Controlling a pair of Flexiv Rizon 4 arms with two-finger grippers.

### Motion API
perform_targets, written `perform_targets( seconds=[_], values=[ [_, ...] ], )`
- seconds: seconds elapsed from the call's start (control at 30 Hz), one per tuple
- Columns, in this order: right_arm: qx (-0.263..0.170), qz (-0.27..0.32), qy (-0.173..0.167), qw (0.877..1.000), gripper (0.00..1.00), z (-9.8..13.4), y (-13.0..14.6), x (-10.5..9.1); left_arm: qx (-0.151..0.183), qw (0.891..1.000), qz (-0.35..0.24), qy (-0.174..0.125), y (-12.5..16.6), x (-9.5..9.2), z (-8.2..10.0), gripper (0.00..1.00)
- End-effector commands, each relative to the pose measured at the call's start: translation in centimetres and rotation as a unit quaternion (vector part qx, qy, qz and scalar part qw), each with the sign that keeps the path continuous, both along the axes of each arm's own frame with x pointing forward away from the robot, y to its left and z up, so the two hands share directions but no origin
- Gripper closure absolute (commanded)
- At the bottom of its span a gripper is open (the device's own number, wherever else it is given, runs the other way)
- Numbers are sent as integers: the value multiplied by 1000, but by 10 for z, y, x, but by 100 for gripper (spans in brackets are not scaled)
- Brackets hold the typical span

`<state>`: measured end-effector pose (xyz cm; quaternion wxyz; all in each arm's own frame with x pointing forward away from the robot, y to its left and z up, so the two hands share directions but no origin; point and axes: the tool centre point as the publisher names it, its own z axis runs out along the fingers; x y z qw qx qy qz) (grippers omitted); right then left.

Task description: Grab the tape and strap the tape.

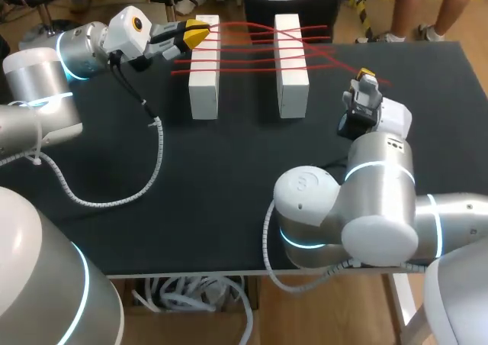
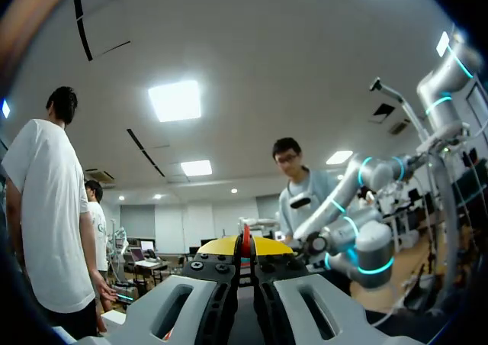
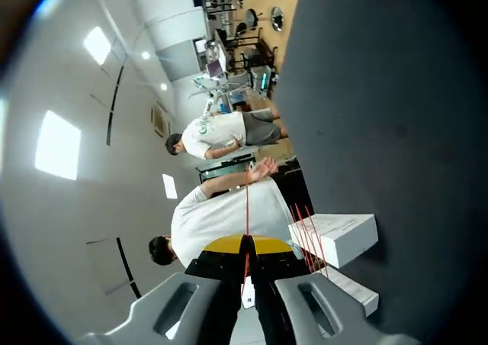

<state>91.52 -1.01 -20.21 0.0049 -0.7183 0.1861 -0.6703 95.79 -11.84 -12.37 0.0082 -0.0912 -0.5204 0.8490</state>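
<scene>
Thin red tape [image 1: 252, 49] runs in several strands across two upright white blocks [image 1: 203, 66] [image 1: 291, 64] at the back of the black table [image 1: 229, 177]. At the far end of the left block, my left gripper [image 1: 197, 36] is shut on one end of the tape. In the left wrist view the red tape [image 2: 245, 240] is pinched between the yellow tips of the left gripper [image 2: 245, 247]. To the right of the right block, my right gripper [image 1: 367, 75] is shut on the other end. The right wrist view shows the tape [image 3: 247, 207] leading out from the closed right gripper [image 3: 246, 246], with the blocks [image 3: 339, 238] beside it.
A coiled white cable [image 1: 114, 196] from my left arm lies on the table at the left. My right arm's large joints [image 1: 358, 215] hang over the front right of the table. Bare black surface lies in front of the blocks.
</scene>
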Motion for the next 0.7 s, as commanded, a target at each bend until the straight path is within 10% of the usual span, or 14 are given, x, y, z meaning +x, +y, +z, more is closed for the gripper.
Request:
perform_targets(
  seconds=[0.03, 0.13, 0.7],
  values=[
    [-33, -31, -12, 999, 100, 6, 7, 2, -1, 1000, -1, -1, 0, 1, -1, 100],
    [-94, -29, -1, 995, 100, 8, 5, 1, -1, 1000, -1, -1, 0, 1, -1, 100],
    [-94, -29, -1, 995, 100, 8, 5, 1, -1, 1000, -1, -1, 0, 1, -1, 100]
  ],
)
